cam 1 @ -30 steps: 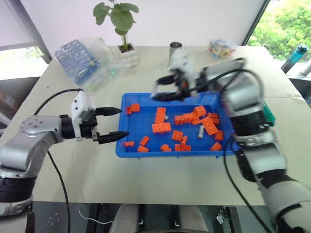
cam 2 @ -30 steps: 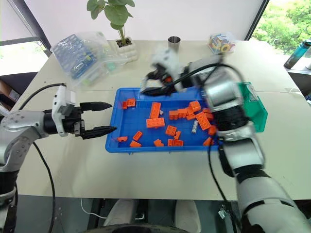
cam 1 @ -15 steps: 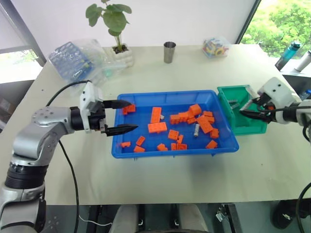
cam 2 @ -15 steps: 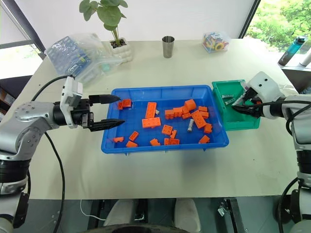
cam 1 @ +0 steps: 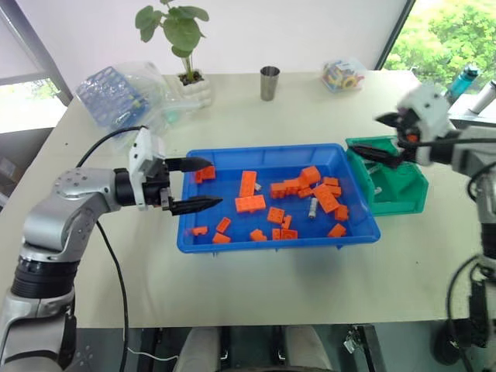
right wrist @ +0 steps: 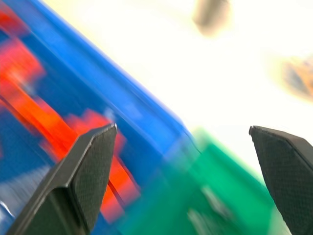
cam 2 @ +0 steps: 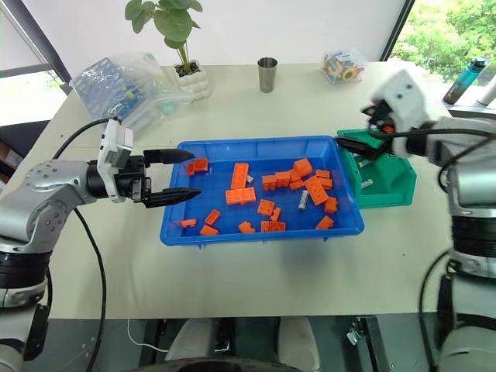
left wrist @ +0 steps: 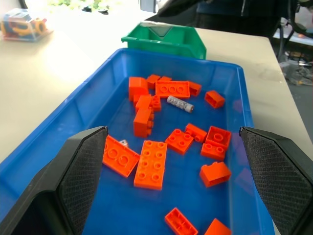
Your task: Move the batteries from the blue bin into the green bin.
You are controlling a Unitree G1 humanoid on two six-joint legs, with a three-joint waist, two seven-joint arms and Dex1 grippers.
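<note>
Left wrist view picks out one of the batteries (left wrist: 180,104), a grey cylinder lying among orange bricks (left wrist: 153,164) on the floor of the blue bin (cam 1: 279,239), and the head views show another in the green bin (cam 2: 387,191), which sits touching the blue bin's right end on the tabletop (cam 1: 256,287). Over that green bin's left side the right claw (cam 2: 359,138) hangs spread wide and empty. At the blue bin's left end the left claw (cam 1: 200,184) points inward, also open, gripping nothing.
</note>
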